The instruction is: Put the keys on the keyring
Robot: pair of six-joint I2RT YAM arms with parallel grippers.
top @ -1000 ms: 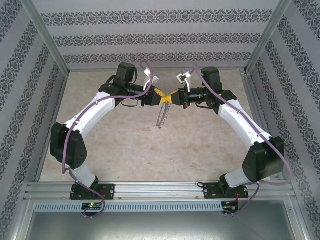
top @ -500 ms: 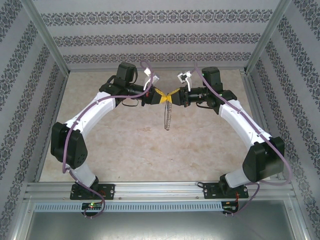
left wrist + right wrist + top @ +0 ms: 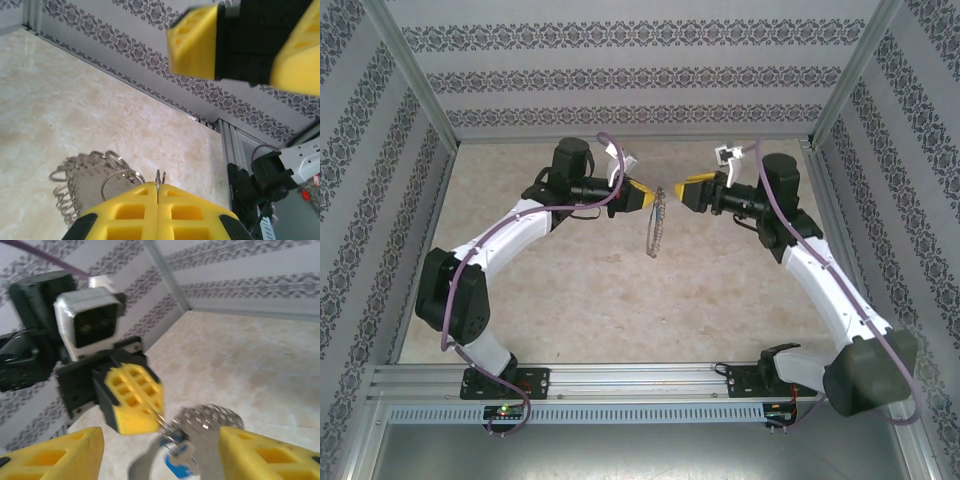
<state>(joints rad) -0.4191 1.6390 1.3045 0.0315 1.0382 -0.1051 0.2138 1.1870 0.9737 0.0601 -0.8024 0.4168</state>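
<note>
Left tool (image 3: 642, 197): clamped on the keyring (image 3: 656, 228) dangling beneath it.
Right tool (image 3: 682, 190): spread wide, empty, opposite.
Key (image 3: 176, 466): hangs just below the left tool, seemingly threaded.
Next: likely handover to the right tool.

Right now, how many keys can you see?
1. The blue-headed key hangs with the keyring just under the left gripper, which pinches the ring. More could be hidden among the links.

left hand (image 3: 646, 197) pinched closed; right hand (image 3: 680, 190) spread wide, facing it.
</note>
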